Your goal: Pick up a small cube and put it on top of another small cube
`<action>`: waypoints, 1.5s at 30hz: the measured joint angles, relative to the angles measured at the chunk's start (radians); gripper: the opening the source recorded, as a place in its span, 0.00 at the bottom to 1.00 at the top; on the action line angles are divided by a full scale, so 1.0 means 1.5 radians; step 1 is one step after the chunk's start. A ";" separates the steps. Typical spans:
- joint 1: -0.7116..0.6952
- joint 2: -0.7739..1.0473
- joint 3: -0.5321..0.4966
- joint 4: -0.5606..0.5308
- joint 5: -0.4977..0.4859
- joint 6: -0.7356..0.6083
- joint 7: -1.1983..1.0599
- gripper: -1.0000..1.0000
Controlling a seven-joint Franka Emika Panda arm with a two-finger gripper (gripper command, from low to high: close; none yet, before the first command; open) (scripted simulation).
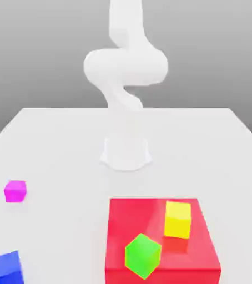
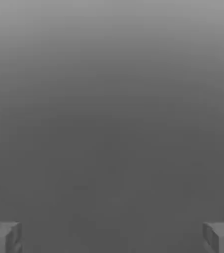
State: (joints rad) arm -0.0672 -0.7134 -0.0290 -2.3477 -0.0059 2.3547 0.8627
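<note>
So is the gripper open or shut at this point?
Open. In the hand view the gripper has its two fingertips far apart at opposite edges, with nothing between them but plain grey background.

Even, bright, diffuse light on my counter (image 1: 56, 144); shadows were faint and soft. No glare. Exterior render looked soft, my arm (image 1: 125, 66) washed out white. Hand view: dim grey gradient, darker lower down.

From the hand's camera I see the gripper (image 2: 112, 237) with its two grey fingertips (image 2: 5, 237) standing far apart, one at each side. Between them there is nothing held. Behind them is a plain grey background, lighter on one side and darker toward the fingers.
</note>
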 joint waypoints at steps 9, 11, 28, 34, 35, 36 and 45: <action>-0.166 0.223 -0.088 -0.120 -0.009 0.140 0.156 0.50; -0.199 0.271 -0.111 -0.146 -0.008 0.170 0.187 0.50; -0.482 0.685 -0.071 -0.246 0.225 0.444 0.184 0.00; -0.493 0.695 -0.058 -0.243 0.230 0.453 0.180 0.00; -0.487 0.688 -0.065 -0.245 0.226 0.448 0.184 0.00; -0.474 0.673 -0.081 -0.249 0.212 0.436 0.195 0.00; -0.386 0.557 -0.137 -0.212 0.051 0.286 0.333 0.00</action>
State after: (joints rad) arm -0.6460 0.1217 -0.2339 -2.6656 0.0706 2.7842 1.3627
